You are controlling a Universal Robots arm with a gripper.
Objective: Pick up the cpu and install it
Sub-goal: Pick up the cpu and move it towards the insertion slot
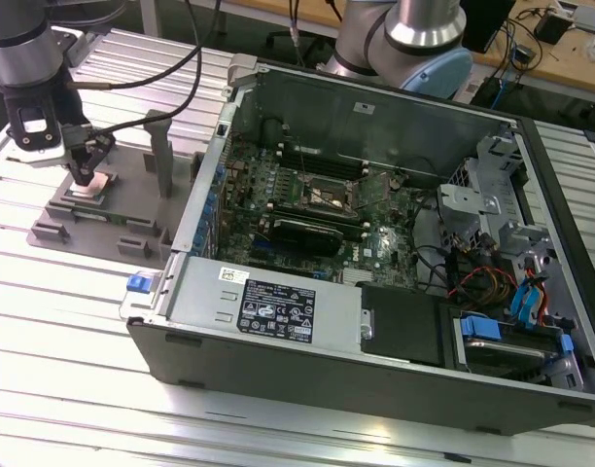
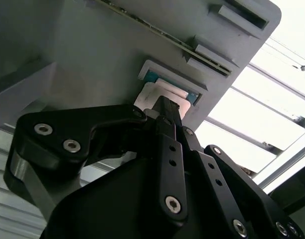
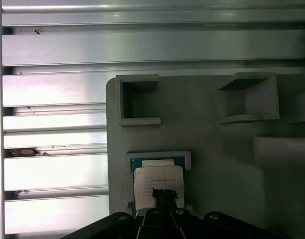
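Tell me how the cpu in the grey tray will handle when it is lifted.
The cpu looks thin, flat and rigid, so it should lift without flexing and probably weighs little. Its smooth metal top may be slippery. It sits in a shallow recess of the grey tray, so it likely must rise straight up; tilting could snag an edge.

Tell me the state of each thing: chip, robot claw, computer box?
Small flat silver square cpu: at the recess of the grey plastic holder, not yet installed.
Black gripper: low over the holder, tip on the cpu.
Dark metal computer case: lying on its side, open, motherboard exposed.
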